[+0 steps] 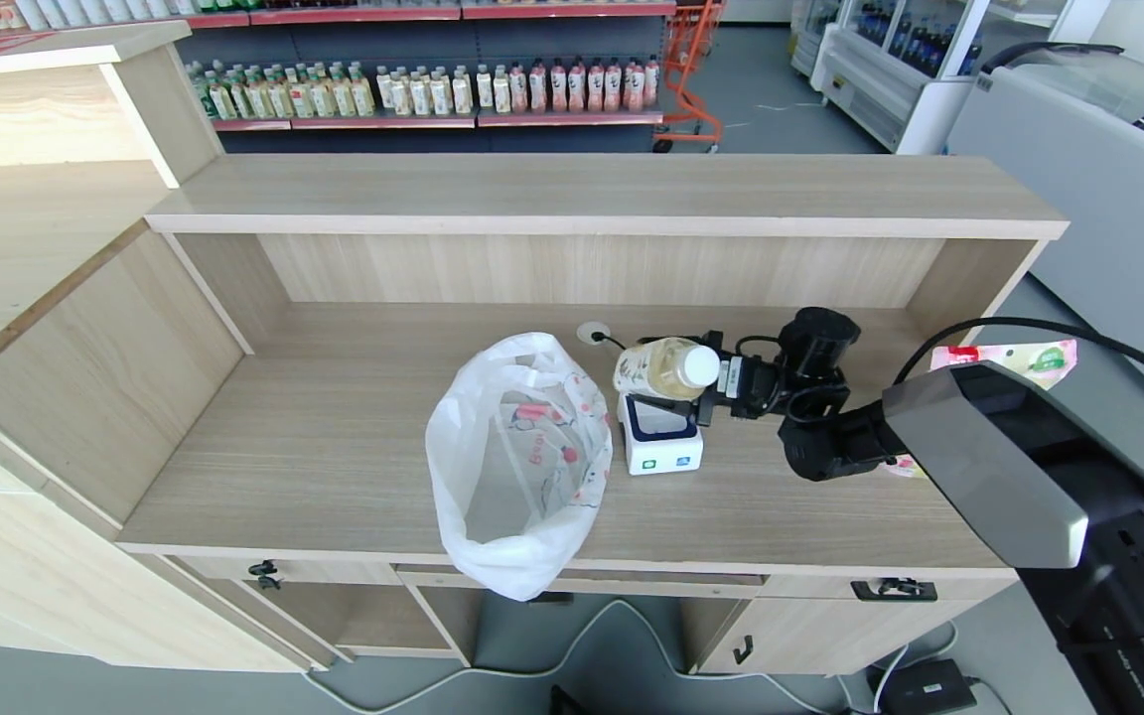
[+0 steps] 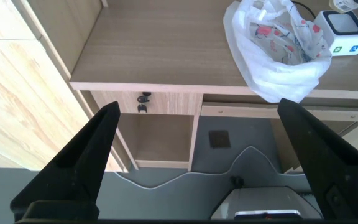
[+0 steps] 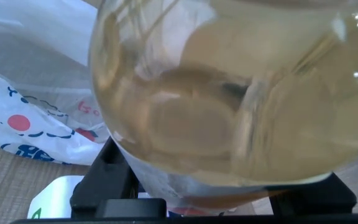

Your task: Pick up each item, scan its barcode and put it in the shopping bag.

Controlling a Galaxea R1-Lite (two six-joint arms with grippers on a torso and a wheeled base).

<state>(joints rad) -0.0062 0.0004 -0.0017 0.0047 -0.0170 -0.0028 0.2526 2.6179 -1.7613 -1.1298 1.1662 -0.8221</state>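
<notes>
Shopping bag at the front edge of the counter, mouth open, thin and floppy, partly overhanging. Off that edge, left gripper, jaws spread, empty. Just beside the bag and farther in, scanner. Above it, bottle lying sideways, pinched near the cap end by right gripper. Looks full, so fairly heavy, rigid, probably slippery; better held around the body. Near the right edge, snack packet.

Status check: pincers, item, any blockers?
Left pincer open, low before the counter. Right pincer shut on bottle, sideways over scanner. Bag open beside scanner, nothing between.
</notes>
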